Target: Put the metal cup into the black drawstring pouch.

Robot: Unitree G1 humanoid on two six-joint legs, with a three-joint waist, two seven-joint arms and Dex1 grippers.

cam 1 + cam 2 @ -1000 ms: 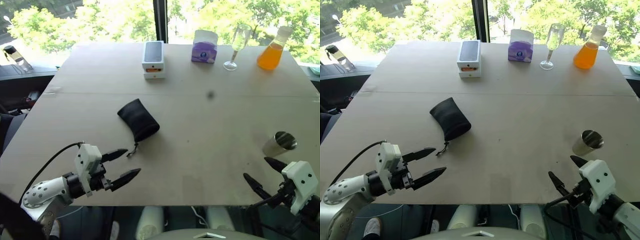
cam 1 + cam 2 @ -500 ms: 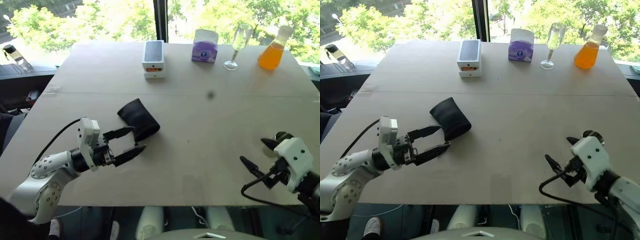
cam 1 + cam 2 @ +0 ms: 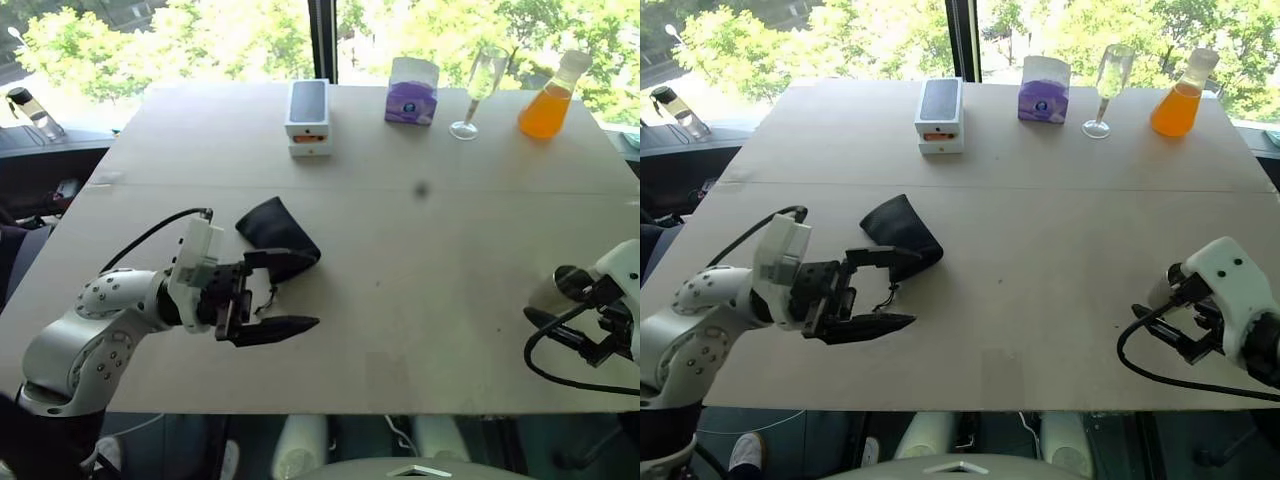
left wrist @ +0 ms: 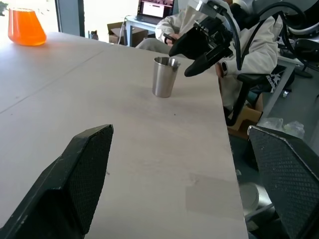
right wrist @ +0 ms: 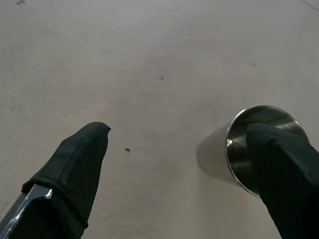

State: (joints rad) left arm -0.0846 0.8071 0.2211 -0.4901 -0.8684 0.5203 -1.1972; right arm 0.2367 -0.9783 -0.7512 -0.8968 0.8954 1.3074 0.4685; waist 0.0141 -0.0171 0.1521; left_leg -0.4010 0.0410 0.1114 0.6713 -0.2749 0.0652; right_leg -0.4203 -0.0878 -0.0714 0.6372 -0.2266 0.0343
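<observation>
Fingers of the left gripper (image 3: 282, 292) are spread wide with nothing held between them; two black fingers are counted, one lying over the near end of the black drawstring pouch (image 3: 276, 232) and the other hanging above bare table (image 3: 400, 260) nearer the robot. The upper finger does not touch the fabric. One pouch is seen, flat on the tabletop, left of centre.

The right gripper (image 5: 179, 164) is likewise held open and empty, its two fingers set apart. One fingertip (image 5: 279, 149) is seen over the mouth of the metal cup (image 5: 239, 149), while the other stands over bare tabletop. One cup is counted; it stands upright near the right edge of the table, well apart from the pouch.

Along the far edge four things are ranged: one white phone box (image 3: 307, 118), one purple tissue box (image 3: 410, 92), one clear stemmed glass (image 3: 476, 92) and one flask of orange liquid (image 3: 549, 100).
</observation>
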